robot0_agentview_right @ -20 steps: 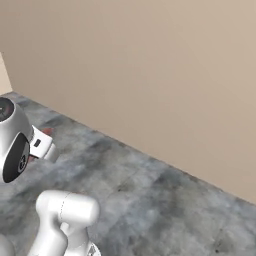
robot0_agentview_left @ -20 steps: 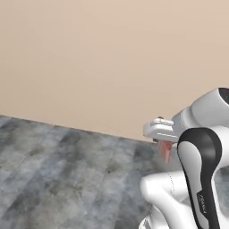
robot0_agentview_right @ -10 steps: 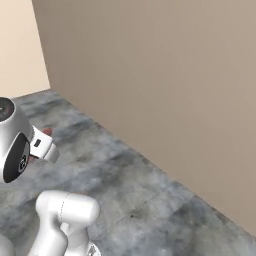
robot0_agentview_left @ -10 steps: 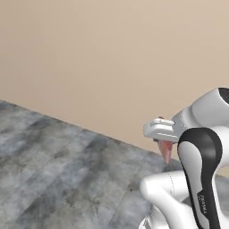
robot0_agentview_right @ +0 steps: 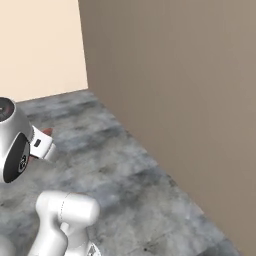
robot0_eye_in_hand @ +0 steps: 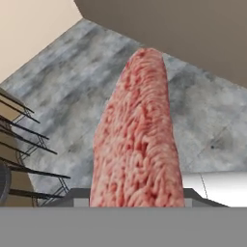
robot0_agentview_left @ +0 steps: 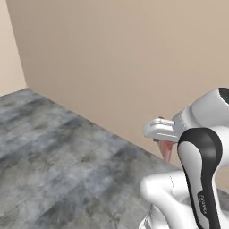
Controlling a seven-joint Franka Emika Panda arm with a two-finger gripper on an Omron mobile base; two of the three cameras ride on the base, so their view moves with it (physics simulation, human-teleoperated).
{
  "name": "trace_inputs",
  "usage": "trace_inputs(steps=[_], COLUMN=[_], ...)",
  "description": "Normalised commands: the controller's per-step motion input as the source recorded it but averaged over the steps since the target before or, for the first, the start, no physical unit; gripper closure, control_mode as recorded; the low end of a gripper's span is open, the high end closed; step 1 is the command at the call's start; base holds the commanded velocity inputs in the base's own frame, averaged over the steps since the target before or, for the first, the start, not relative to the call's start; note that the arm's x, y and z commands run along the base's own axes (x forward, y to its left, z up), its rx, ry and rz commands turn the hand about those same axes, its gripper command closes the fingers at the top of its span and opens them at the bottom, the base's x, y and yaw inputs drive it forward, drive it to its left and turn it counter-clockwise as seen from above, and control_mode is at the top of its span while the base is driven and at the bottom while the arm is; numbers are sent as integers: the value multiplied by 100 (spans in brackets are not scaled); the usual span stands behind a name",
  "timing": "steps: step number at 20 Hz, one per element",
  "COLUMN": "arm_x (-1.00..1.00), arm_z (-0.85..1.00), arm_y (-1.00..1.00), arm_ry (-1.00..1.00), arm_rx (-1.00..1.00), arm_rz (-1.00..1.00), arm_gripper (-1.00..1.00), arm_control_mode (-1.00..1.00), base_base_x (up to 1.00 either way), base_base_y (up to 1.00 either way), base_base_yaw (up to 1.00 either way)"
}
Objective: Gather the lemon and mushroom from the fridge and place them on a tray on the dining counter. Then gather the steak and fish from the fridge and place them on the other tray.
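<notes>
The steak, a pink marbled slab that is probably limp and slick, stands at 12 o'clock in the hand view, clamped at its lower end in the closed end effector, above grey floor.

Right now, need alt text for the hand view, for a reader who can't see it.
A long slab of raw, pink-red marbled steak rises from the shut gripper and stands up the middle of the frame. Behind it lies a grey mottled stone floor meeting beige walls, with a tan shelf with thin black wire bars at the left edge.
</notes>
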Motion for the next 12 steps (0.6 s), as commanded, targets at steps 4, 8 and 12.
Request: trace_inputs(steps=[4, 8, 12], arm_x=[0, 0, 0], arm_z=[0, 0, 0], arm_y=[0, 0, 0], arm_ry=[0, 0, 0], arm_rx=[0, 0, 0], arm_rz=[0, 0, 0], arm_gripper=[100, 100, 100], arm_control_mode=[100, 100, 100], base_base_x=[85, 85, 87], base_base_y=[0, 0, 0], base_base_yaw=[40, 40, 41])
